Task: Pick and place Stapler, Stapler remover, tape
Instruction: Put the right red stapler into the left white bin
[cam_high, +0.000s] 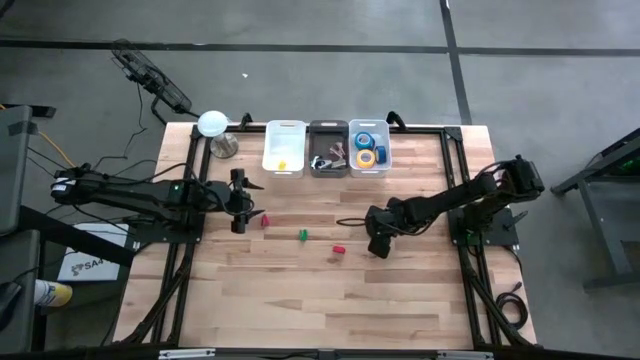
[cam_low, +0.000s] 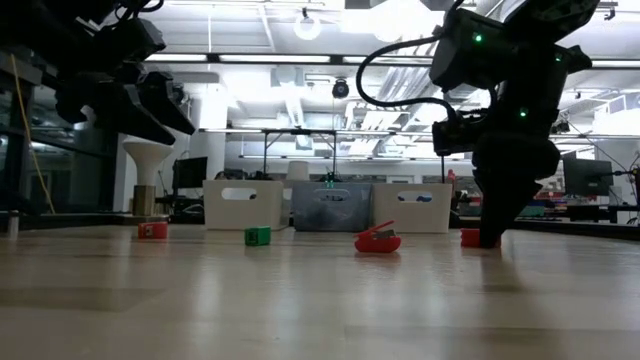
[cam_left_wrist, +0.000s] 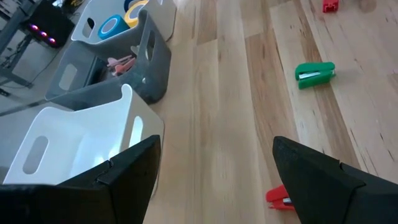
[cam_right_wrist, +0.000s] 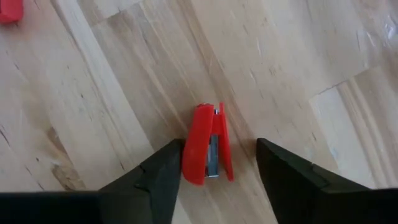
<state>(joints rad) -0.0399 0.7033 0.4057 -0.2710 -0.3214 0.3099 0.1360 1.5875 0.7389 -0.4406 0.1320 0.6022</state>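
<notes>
High view: right gripper (cam_high: 378, 246) low on the worktop (cam_high: 300, 290), left gripper (cam_high: 238, 203) waiting wide open; three small staplers on the boards, three tape rolls (cam_high: 366, 147) binned. Right wrist view: red stapler (cam_right_wrist: 208, 152) between the parted fingers, one touching, not yet clamped. Judged light, stiff, slick; grip its long flat sides.

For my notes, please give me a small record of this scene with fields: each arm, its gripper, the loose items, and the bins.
right gripper: lowered at the table, fingers either side of a small red stapler, one finger touching it, not yet closed on it
left gripper: open, waiting near the table's left side beside another red stapler
loose items: green stapler, third red stapler
bins: white bin, grey bin, clear bin holding blue and yellow tape rolls
</notes>
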